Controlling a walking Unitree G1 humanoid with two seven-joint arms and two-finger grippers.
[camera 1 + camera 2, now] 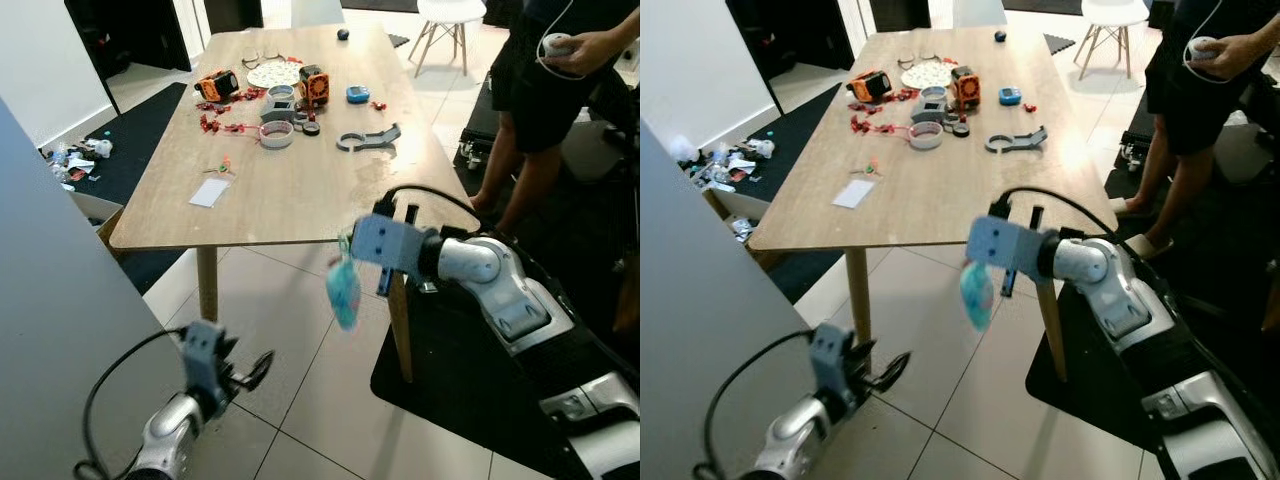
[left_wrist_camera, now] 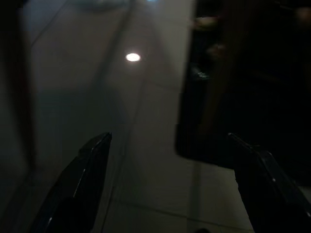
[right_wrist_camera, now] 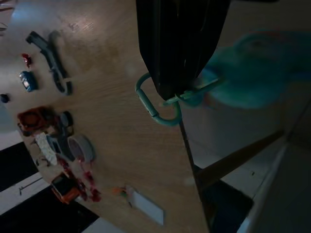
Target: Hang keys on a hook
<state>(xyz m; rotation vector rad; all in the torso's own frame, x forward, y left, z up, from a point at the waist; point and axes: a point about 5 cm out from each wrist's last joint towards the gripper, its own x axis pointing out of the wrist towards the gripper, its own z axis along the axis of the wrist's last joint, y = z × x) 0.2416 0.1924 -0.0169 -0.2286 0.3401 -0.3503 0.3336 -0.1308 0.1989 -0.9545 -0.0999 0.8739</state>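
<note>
A teal carabiner (image 3: 156, 107) with a soft teal charm (image 1: 343, 288) hangs from my right gripper (image 1: 350, 246), which is shut on it. The gripper is held in the air just off the front edge of the wooden table (image 1: 300, 205), near its front right leg, and the charm dangles below the tabletop. In the right wrist view the two black fingers (image 3: 177, 53) are pressed together on the carabiner. My left gripper (image 1: 250, 374) hangs low over the tiled floor, its fingers (image 2: 82, 179) spread open with nothing between them.
The table carries a tape roll (image 1: 276, 133), orange gadgets (image 1: 216, 85), a grey clamp (image 1: 368, 140) and a white card (image 1: 210, 192). A person (image 1: 545, 90) stands at the right holding a controller. A black mat (image 1: 470, 390) lies under my right arm. A grey panel (image 1: 50, 300) rises on my left.
</note>
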